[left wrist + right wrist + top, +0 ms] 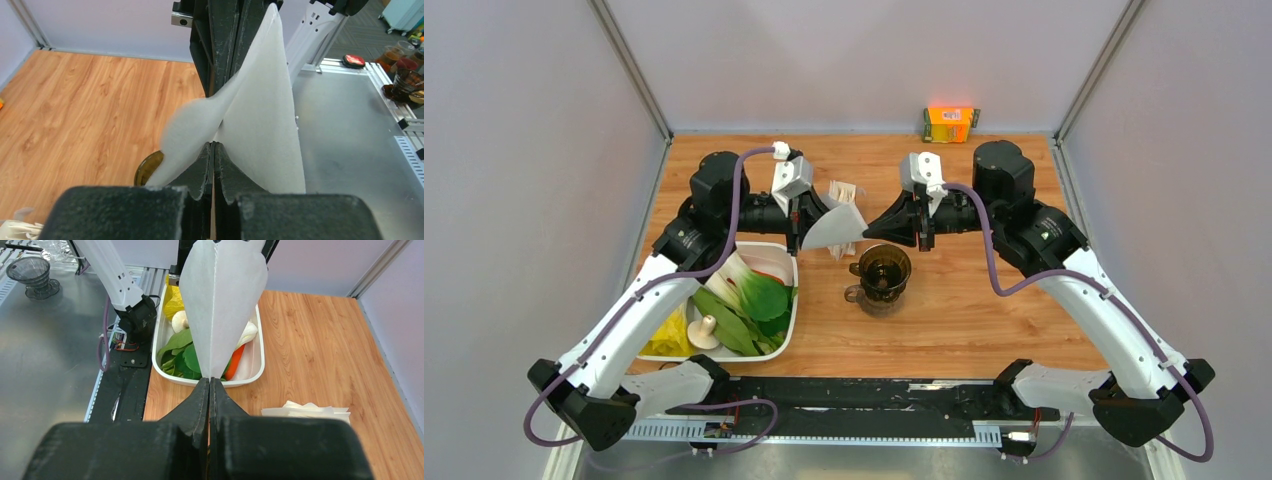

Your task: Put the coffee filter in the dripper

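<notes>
left hand (799, 228) pinching coffee filter (836, 228), right hand (871, 229) closed, white tray (795, 305) of vegetables (759, 298), dripper (885, 272) below

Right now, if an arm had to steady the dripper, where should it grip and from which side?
Probably the small handle jutting from the dripper toward the near-left, pinched from above; that leaves the upright cup's open mouth free for the coffee filter.
</notes>
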Motion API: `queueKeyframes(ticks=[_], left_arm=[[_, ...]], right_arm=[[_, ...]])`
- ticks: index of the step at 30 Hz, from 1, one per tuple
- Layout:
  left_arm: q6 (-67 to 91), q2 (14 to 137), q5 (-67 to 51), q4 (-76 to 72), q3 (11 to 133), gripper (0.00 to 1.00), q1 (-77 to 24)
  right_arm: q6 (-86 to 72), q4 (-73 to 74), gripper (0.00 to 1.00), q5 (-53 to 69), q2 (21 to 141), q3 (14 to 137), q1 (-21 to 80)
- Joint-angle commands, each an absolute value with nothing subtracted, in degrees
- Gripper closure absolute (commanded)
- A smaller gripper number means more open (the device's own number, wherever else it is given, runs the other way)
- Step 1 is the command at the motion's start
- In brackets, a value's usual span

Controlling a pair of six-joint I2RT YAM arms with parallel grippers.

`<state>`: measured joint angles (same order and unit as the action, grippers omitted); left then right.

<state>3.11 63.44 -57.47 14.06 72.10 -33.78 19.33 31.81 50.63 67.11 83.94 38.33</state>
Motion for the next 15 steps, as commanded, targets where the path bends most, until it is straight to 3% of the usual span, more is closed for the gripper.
queueKeyframes(ticks=[1, 15], left_arm=[[6.1, 62.8, -59.4, 8.2, 70.9, 0.97, -34.3], [12.4, 61.1, -59.8, -1.8, 66.9, 0.96, -34.6]], right_arm=[[17.5, 27.6, 1.0, 53.0, 66.1, 84.3, 38.2], [16.9, 26.8, 1.0, 53.0, 65.5, 82.0, 38.1]])
